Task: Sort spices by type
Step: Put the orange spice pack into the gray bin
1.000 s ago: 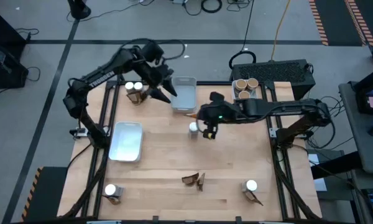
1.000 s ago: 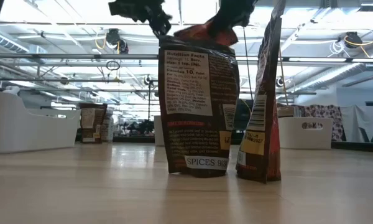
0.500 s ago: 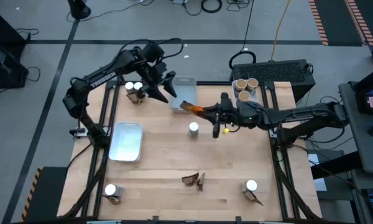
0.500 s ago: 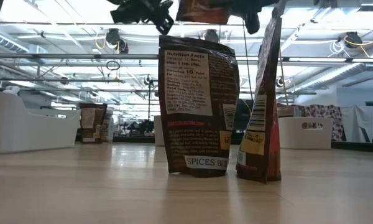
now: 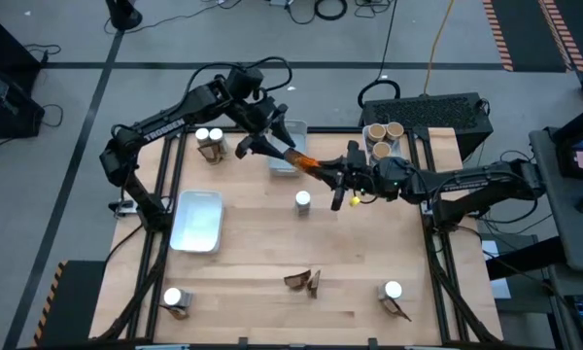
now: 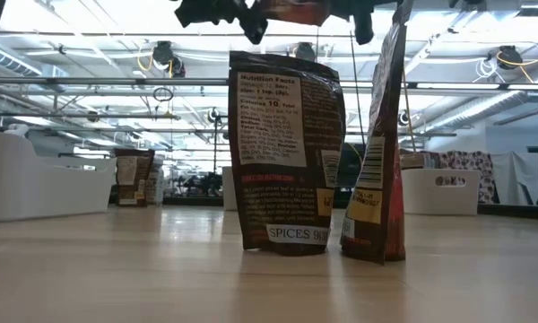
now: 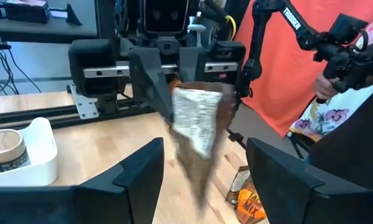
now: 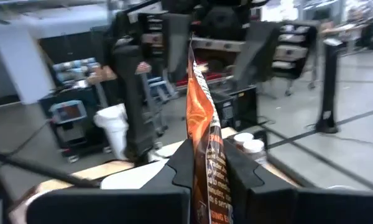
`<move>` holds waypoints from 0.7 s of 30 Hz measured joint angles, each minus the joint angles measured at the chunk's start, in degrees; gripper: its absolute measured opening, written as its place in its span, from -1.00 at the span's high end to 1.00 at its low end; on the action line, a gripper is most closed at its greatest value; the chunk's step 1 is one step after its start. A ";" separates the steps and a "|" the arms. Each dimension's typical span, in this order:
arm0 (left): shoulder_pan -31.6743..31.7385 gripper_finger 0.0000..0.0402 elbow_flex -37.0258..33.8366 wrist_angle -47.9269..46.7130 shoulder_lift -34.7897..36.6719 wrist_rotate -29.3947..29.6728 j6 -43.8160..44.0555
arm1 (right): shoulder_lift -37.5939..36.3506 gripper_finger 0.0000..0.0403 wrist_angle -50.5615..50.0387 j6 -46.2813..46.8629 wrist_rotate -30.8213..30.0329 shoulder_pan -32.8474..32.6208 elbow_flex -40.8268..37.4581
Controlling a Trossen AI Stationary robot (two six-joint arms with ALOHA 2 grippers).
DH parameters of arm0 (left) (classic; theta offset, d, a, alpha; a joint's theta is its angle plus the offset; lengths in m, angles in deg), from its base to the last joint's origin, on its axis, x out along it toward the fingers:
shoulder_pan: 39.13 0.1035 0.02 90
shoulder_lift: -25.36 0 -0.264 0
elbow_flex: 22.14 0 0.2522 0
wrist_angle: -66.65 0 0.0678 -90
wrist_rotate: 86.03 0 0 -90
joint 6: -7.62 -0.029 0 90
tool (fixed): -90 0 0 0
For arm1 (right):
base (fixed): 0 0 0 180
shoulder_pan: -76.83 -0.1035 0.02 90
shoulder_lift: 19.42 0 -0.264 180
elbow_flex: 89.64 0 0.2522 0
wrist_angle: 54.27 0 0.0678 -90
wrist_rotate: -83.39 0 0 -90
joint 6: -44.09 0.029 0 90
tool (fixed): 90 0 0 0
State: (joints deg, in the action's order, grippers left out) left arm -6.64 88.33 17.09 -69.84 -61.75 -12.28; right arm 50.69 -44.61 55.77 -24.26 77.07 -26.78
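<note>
While the right gripper pinches a spice packet aloft, the left gripper waits spread beside it. A handover looks underway; the left must close first.

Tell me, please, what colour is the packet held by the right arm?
Orange and dark brown packet; right wrist view shows it best.

The wooden table holds three white trays — one near the left side, two at the back. Little white-capped jars, brown packets and tan-topped tubs sit around it — mostly near the corners.
</note>
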 joint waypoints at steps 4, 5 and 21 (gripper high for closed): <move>-0.46 -0.15 0.00 0.86 0.00 0.57 0.05 | 0.00 0.87 3.07 -2.14 -0.62 1.08 0.00; -0.60 -0.15 0.00 1.30 0.00 0.84 0.07 | -0.01 0.87 3.96 -2.30 -0.57 1.43 0.00; -4.37 -0.15 0.00 10.25 -0.02 13.82 3.13 | 0.02 0.85 6.42 -0.21 -0.23 3.46 0.00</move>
State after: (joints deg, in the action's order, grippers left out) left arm -11.01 88.33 27.34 -69.86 -47.94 -9.15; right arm 50.71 -38.19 55.56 -24.49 80.54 -26.78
